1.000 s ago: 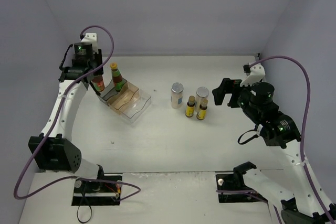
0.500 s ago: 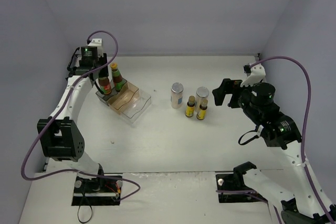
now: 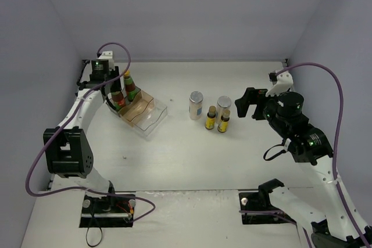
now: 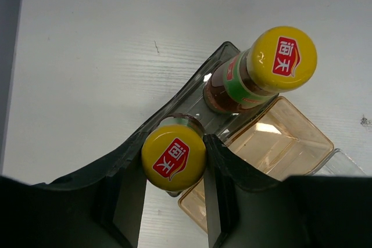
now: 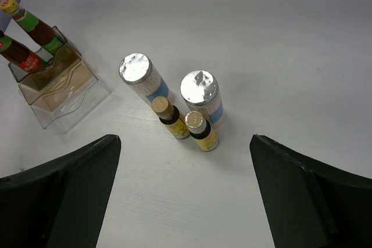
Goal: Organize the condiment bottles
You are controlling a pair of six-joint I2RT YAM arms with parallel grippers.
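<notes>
Currently, right gripper (image 5: 184,139) at 3 o'clock hovers over the desk (image 3: 186,155), jaws released, empty. Mid-desk: two short yellow-labelled bottles (image 5: 173,119) side by side; two silver-lidded jars (image 5: 139,76) just behind, toward 12. Far, at 10 o'clock: left gripper (image 4: 175,143), jaws grasping a dark sauce bottle (image 4: 174,158), upright at the rear tier of the clear rack (image 4: 285,137), beside the second sauce bottle (image 4: 256,76).
</notes>
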